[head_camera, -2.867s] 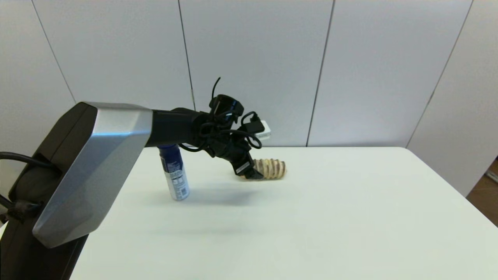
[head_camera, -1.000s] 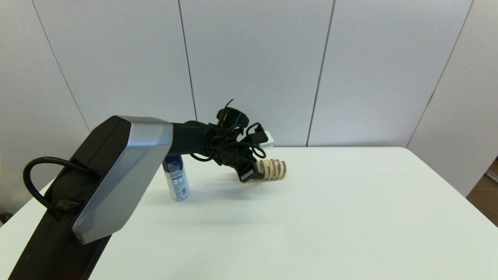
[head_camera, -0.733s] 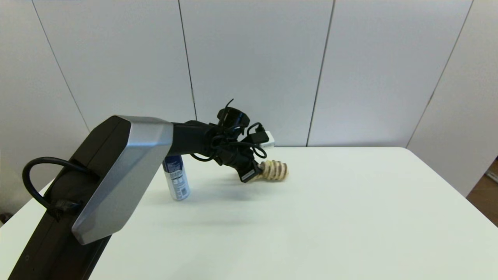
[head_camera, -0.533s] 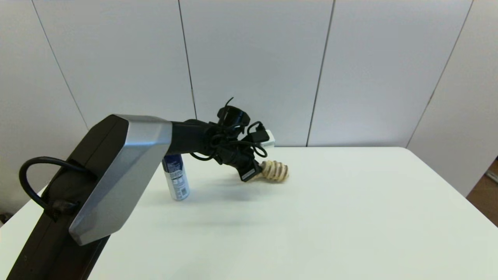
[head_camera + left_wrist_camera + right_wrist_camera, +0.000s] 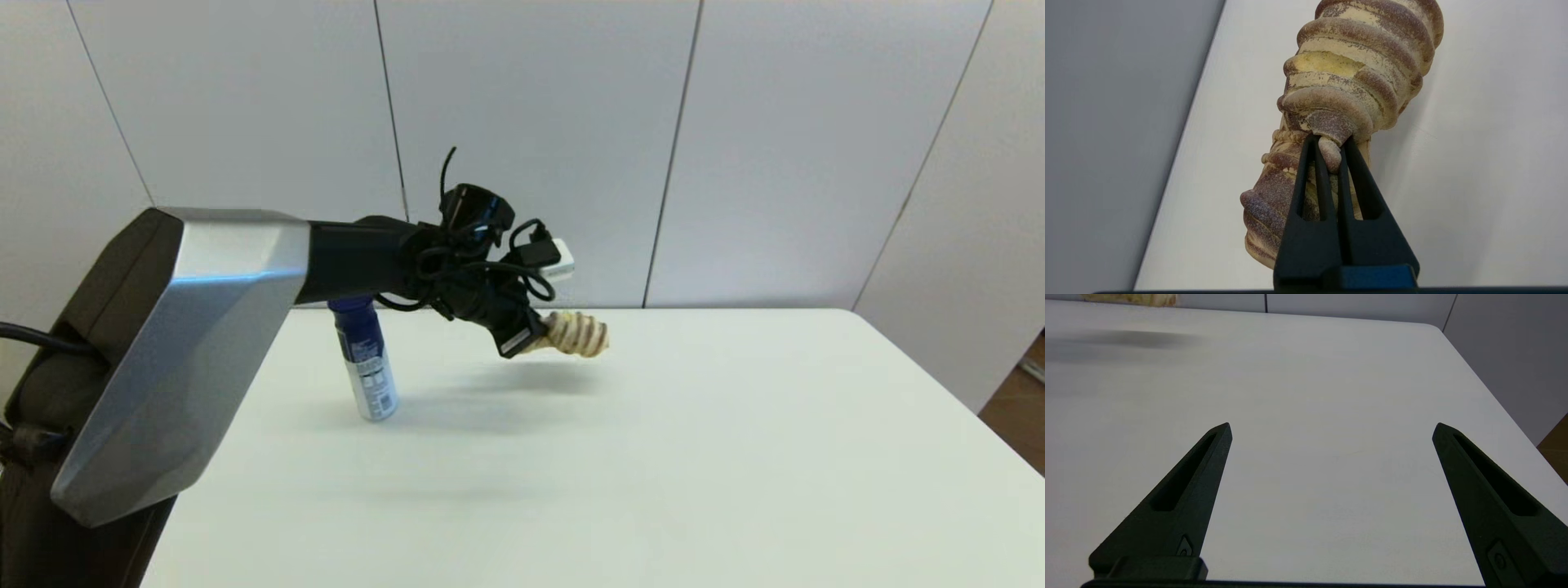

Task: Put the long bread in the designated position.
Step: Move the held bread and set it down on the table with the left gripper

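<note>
Only the spray can (image 5: 365, 359) stands on the desk (image 5: 653, 457), at 9 o'clock from the lifted long bread (image 5: 575, 334); elsewhere lies open.

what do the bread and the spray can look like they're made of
The long bread, pinched near its middle by the left gripper, looks like soft foam or rubber: matte, grainy, its paint worn in patches, and squashed where the fingers press. Probably a fake loaf. The spray can looks like smooth metal with a printed label and a glossy blue cap, probably plastic.
</note>
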Robot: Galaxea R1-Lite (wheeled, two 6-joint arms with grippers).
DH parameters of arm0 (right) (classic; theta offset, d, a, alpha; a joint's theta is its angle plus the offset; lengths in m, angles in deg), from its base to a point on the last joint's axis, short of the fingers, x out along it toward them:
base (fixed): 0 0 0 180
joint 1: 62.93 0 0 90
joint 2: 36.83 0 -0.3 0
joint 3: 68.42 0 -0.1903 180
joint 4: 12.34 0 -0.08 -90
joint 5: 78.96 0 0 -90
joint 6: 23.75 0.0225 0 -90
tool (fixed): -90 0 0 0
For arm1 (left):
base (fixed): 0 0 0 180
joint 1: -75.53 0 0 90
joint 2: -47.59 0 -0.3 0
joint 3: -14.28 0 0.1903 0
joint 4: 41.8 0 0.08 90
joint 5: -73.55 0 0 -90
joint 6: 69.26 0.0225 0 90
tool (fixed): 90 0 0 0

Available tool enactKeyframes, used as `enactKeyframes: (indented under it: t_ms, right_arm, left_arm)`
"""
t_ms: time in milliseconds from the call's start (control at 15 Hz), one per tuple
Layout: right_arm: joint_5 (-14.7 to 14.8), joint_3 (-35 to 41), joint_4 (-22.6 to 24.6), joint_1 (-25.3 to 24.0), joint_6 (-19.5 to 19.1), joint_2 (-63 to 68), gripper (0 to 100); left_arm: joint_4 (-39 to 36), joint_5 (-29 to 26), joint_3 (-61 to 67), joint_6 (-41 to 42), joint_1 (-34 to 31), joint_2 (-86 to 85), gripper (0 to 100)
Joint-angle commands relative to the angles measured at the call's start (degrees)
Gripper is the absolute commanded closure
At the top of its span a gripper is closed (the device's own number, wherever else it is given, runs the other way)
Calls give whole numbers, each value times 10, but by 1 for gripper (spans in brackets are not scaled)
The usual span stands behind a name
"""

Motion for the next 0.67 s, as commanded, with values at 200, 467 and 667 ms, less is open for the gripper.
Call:
enactKeyframes:
  t_ms: [200,467,667]
  right_arm:
    - [0,0,0,0,0,1,0]
    - [0,0,0,0,0,1,0]
    - [0,0,0,0,0,1,0]
  left_arm:
    - [3,1,1,5,-1,-67,100]
    - [50,2,4,29,-19,-113,100]
    - [58,2,1,58,-48,-126,100]
